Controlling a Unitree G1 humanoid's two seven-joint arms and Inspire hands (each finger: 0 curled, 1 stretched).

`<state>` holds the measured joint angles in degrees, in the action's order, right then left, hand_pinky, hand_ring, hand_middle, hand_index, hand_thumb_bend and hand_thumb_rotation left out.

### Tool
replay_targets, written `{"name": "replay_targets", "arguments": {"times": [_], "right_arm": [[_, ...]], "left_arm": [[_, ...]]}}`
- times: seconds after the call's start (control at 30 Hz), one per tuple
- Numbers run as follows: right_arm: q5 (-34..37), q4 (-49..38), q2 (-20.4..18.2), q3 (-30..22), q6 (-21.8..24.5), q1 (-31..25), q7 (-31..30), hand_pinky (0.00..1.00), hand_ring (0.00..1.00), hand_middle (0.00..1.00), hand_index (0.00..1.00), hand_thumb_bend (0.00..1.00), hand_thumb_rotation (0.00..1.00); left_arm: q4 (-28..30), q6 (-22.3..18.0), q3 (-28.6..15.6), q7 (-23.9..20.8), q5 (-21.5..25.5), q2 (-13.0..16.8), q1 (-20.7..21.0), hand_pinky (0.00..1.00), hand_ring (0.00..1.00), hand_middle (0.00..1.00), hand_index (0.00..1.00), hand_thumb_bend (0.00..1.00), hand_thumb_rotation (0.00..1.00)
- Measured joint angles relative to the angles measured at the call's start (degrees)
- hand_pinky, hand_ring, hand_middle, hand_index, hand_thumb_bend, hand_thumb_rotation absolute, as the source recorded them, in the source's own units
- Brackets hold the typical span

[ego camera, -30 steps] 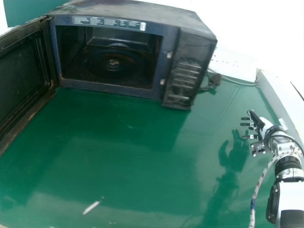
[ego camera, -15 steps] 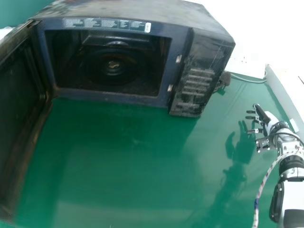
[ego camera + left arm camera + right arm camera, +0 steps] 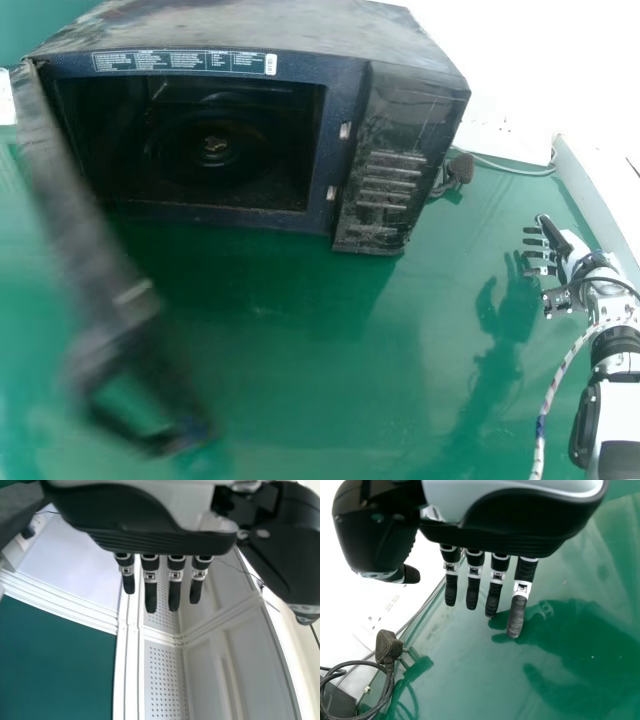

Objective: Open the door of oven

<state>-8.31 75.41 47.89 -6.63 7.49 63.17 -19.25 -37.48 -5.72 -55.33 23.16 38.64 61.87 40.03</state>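
The dark oven (image 3: 390,160) stands at the back of the green table in the head view, its cavity uncovered. Its door (image 3: 75,215) is open, seen nearly edge-on and blurred, and sticks out from the left side toward the camera. My right hand (image 3: 572,252) is over the table to the right of the oven, apart from it, fingers extended; in the right wrist view the right hand (image 3: 495,545) has nothing in its fingers. In the left wrist view my left hand (image 3: 160,542) has straight fingers that touch nothing.
A black plug (image 3: 388,646) and its cable lie beside the oven, near my right hand. A pale ledge (image 3: 590,195) borders the green table (image 3: 290,340) on the right. White panelled surfaces (image 3: 215,650) stand beyond my left hand.
The door has swung from wide open at the left to nearly edge-on, and green surface shows to its left. The oven sits slightly farther left in the head view. The right hand has barely moved.
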Motion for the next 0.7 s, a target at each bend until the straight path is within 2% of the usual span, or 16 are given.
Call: {"name": "replay_targets", "arguments": {"times": [0.1, 0.23, 0.37, 0.43, 0.57, 0.7], "right_arm": [[-0.01, 0.00, -0.02, 0.02, 0.01, 0.00, 0.47, 0.76, 0.81, 0.83, 0.81, 0.51, 0.37], [-0.02, -0.01, -0.01, 0.00, -0.03, -0.18, 0.89, 0.75, 0.80, 0.83, 0.83, 0.51, 0.37], [-0.03, -0.04, -0.01, 0.02, -1.06, -0.76, 1.14, 0.70, 0.78, 0.82, 0.79, 0.50, 0.36], [0.00, -0.04, -0.02, -0.05, -1.14, -0.82, 1.15, 0.74, 0.81, 0.82, 0.78, 0.49, 0.36], [0.13, -0.01, -0.02, -0.66, -1.14, -0.94, 1.11, 0.74, 0.81, 0.81, 0.78, 0.50, 0.34], [0.18, 0.01, -0.02, -1.11, -1.14, -1.00, 1.03, 0.72, 0.79, 0.81, 0.79, 0.50, 0.34]], "left_arm": [[-1.25, 0.00, 0.00, 0.47, 0.02, 0.34, 0.51, 0.74, 0.88, 0.93, 0.96, 0.88, 0.92], [-1.07, -0.06, 0.00, 0.94, -0.02, 0.35, 0.64, 0.72, 0.86, 0.91, 0.95, 0.87, 0.91], [-1.07, -0.36, -0.04, 1.40, -0.05, 0.36, 0.64, 0.71, 0.85, 0.90, 0.93, 0.88, 0.89], [-1.04, -0.35, -0.06, 1.46, 0.04, 0.35, 0.66, 0.73, 0.86, 0.90, 0.92, 0.88, 0.89], [-0.40, -0.37, -0.04, 1.93, -0.05, 0.39, 0.50, 0.70, 0.83, 0.89, 0.92, 0.85, 0.93], [-0.28, -0.55, 0.02, 3.62, -0.19, 0.40, 0.15, 0.66, 0.80, 0.86, 0.90, 0.84, 0.92]]}}
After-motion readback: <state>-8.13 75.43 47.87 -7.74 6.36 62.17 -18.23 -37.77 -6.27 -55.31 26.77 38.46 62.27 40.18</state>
